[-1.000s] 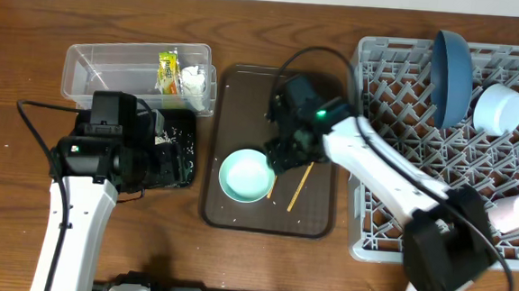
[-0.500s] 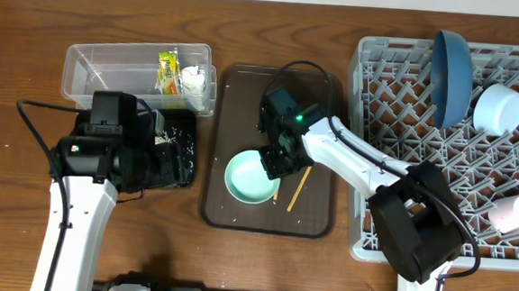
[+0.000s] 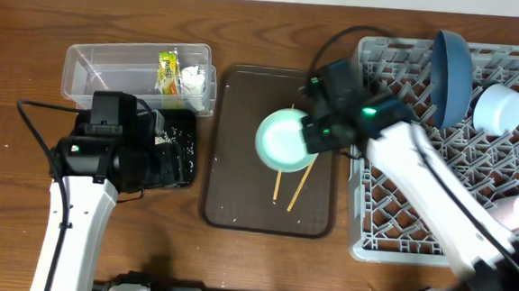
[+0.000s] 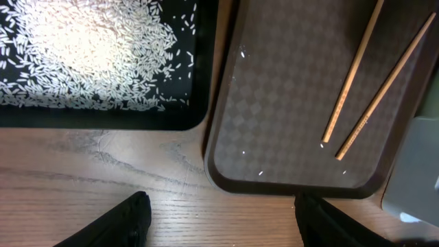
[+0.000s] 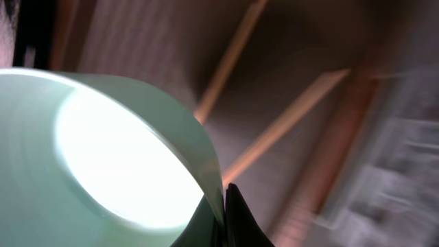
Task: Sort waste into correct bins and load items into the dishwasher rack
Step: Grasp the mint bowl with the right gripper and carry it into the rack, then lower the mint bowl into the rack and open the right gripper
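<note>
Both arms had white rounded shells and black joint blocks. The left arm (image 3: 73, 215) had a thin black cable (image 3: 28, 122) looping at its 10 o'clock. The right arm (image 3: 437, 197) showed a small green light (image 3: 367, 111) on its black wrist and a second cable (image 3: 338, 40) arching at 12 o'clock. The left gripper (image 4: 223, 226) had black rounded fingers (image 4: 127, 219).
</note>
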Controlling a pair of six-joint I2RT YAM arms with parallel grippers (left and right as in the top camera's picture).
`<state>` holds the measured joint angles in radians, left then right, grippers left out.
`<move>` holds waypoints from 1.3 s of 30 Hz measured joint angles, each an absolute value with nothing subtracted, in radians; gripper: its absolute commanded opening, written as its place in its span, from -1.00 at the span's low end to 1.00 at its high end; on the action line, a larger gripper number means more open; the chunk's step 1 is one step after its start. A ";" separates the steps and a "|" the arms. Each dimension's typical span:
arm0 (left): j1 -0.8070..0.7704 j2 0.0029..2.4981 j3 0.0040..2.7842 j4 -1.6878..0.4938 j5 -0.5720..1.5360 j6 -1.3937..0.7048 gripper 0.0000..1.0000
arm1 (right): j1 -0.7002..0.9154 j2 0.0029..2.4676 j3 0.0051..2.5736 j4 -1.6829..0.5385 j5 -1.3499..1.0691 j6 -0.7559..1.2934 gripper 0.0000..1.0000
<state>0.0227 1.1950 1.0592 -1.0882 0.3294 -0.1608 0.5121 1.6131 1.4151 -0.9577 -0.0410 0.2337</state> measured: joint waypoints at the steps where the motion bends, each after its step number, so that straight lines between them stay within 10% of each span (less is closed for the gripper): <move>1: 0.023 1.195 1.059 -1.087 0.329 -0.161 0.40 | 0.496 1.568 1.419 -0.983 0.014 0.229 -0.98; 16: 0.023 1.195 1.059 -1.074 0.329 -0.161 0.41 | 0.232 1.405 1.422 -1.035 0.530 0.222 -0.98; 39: 0.023 1.195 1.059 -1.055 0.329 -0.161 0.42 | -0.227 1.356 1.422 -0.785 0.606 -0.006 -0.97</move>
